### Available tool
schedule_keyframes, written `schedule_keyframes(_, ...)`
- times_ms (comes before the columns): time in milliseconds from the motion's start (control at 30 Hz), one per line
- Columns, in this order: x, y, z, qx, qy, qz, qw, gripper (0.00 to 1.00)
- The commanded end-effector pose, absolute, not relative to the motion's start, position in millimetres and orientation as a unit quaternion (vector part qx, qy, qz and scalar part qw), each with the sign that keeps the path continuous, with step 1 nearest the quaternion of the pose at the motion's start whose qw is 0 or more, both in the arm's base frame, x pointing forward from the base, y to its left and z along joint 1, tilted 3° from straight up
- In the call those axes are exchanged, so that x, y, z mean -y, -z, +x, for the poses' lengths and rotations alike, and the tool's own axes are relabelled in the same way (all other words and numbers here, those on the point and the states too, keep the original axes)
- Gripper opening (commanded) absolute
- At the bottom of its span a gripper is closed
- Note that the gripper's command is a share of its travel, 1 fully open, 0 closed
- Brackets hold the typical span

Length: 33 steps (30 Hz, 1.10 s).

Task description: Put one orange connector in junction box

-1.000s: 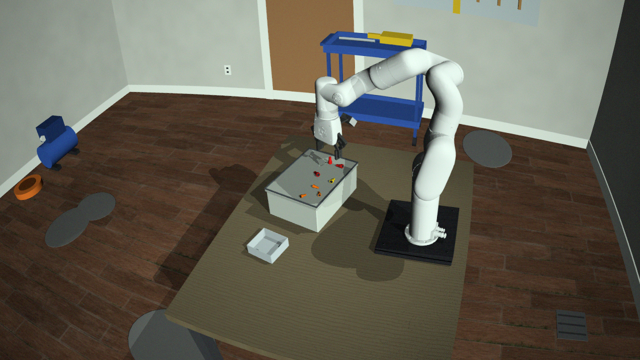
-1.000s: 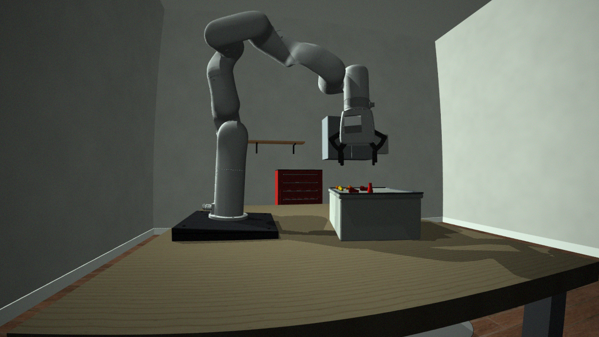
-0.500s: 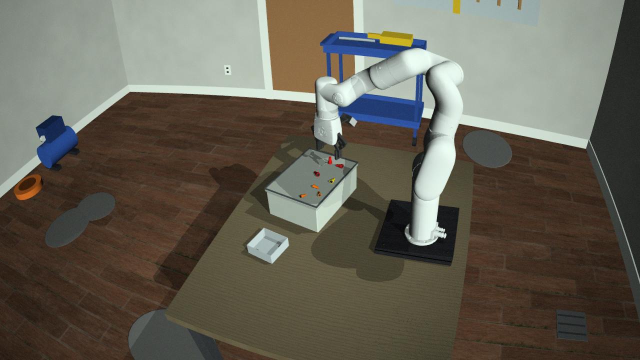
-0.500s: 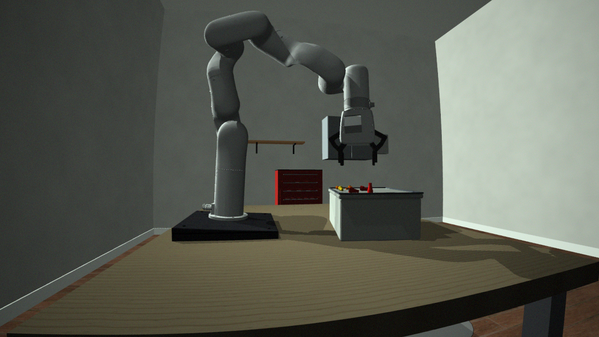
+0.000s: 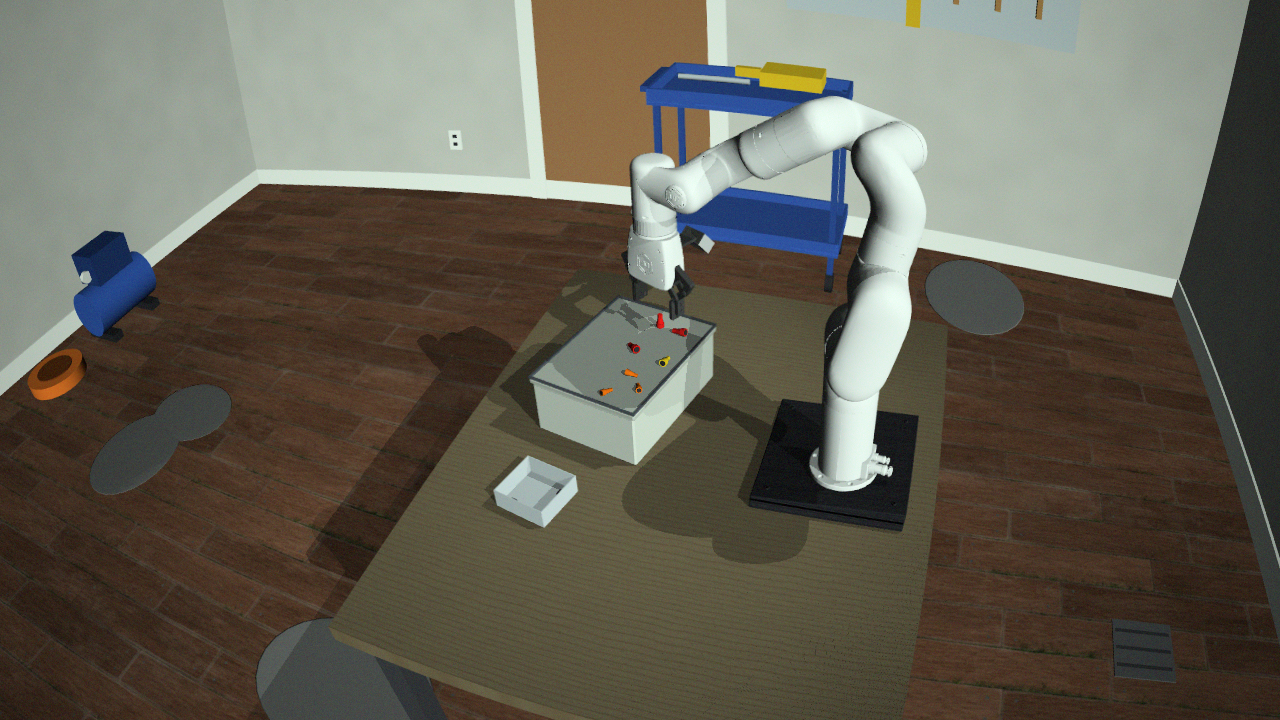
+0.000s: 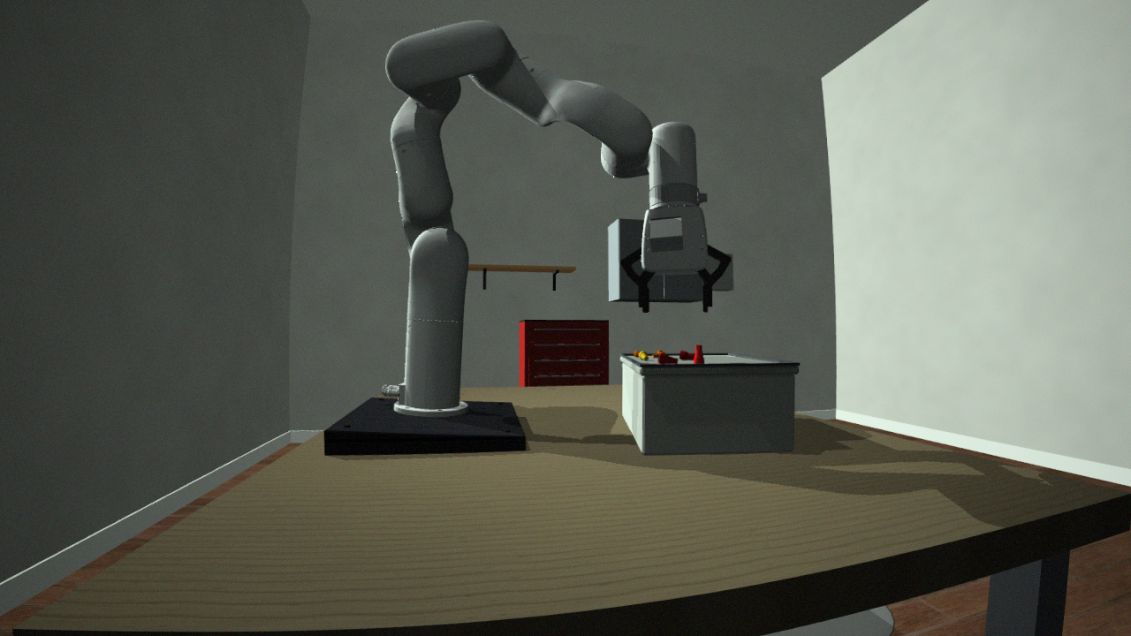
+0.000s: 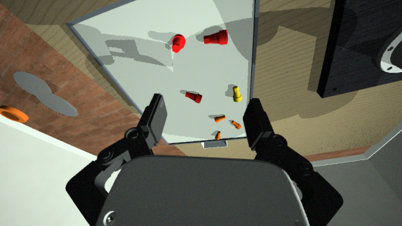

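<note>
The white tool case [image 5: 626, 380] stands on the table with loose connectors on its grey lid. Three orange connectors lie near the lid's front end: one [image 5: 631, 372], one [image 5: 606, 390] and one [image 5: 637, 387]; they also show in the wrist view [image 7: 220, 118], [image 7: 236, 124], [image 7: 217, 135]. Three red connectors [image 7: 193, 96], [image 7: 216, 37], [image 7: 178, 42] and a yellow one [image 7: 237, 94] lie further back. My gripper [image 5: 660, 300] [image 6: 673, 304] hangs open and empty well above the lid's far end. The open steel junction box [image 5: 535, 489] sits on the table in front of the case.
The arm's black base plate [image 5: 836, 465] stands to the right of the case. A blue cart [image 5: 747, 152] stands behind the table. In the wrist view only an edge of the junction box [image 7: 214, 144] shows past the lid.
</note>
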<state>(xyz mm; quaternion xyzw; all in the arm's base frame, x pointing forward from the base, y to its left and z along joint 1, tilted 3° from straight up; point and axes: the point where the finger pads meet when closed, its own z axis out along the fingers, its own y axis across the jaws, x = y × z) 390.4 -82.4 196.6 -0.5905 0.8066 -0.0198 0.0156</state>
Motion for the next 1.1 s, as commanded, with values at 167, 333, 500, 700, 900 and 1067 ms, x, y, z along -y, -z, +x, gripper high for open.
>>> schedule_keyframes(167,82.6,-198.1,391.5,-0.807,0.021,-0.590,0.017,1.00)
schedule_keyframes(333,82.5,-198.1,391.5,-0.807,0.021,-0.591,0.017,1.00)
schedule_keyframes(500,78.8,-197.4,391.5,-0.803,0.021,-0.595,0.017,1.00)
schedule_keyframes(700,69.1,-195.4,391.2,-0.793,0.021,-0.608,0.017,1.00)
schedule_keyframes(900,46.8,-190.9,389.7,-0.771,0.022,-0.637,0.016,1.00)
schedule_keyframes(1067,29.7,-187.4,387.6,-0.752,0.023,-0.659,0.015,1.00)
